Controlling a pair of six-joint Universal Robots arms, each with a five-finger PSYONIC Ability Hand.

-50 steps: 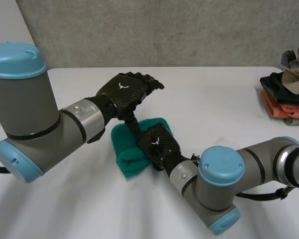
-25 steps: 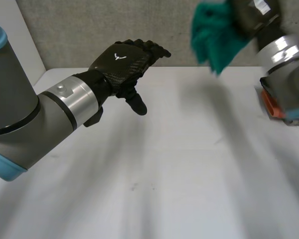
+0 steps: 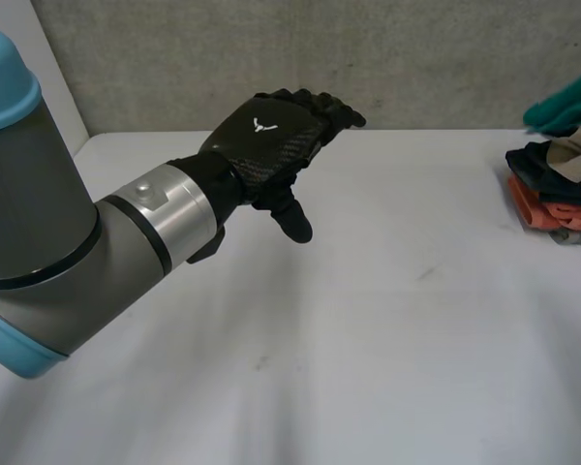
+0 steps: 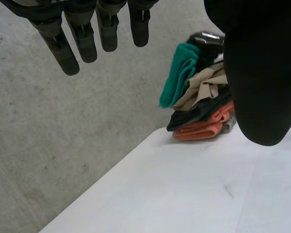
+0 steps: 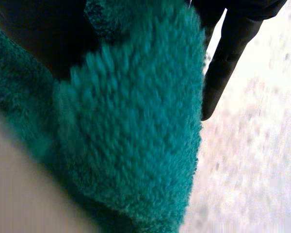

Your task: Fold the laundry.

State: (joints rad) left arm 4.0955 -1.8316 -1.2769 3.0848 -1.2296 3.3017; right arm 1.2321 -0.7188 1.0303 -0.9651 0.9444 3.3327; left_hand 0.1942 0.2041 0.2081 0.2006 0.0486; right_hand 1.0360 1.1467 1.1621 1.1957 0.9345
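The left arm (image 3: 68,242) extends from the frame's left over the white bench (image 3: 368,339), its left hand (image 3: 271,140) empty, fingers relaxed and apart. At upper right, atop the stacked clothes (image 3: 552,189), a green towel (image 3: 566,105) sits clasped in the right hand (image 5: 230,53).

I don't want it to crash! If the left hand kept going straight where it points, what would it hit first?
Probably the grey wall behind the table. The left hand aims its fingers at it, with the clothes pile off to one side. Depth is unclear.
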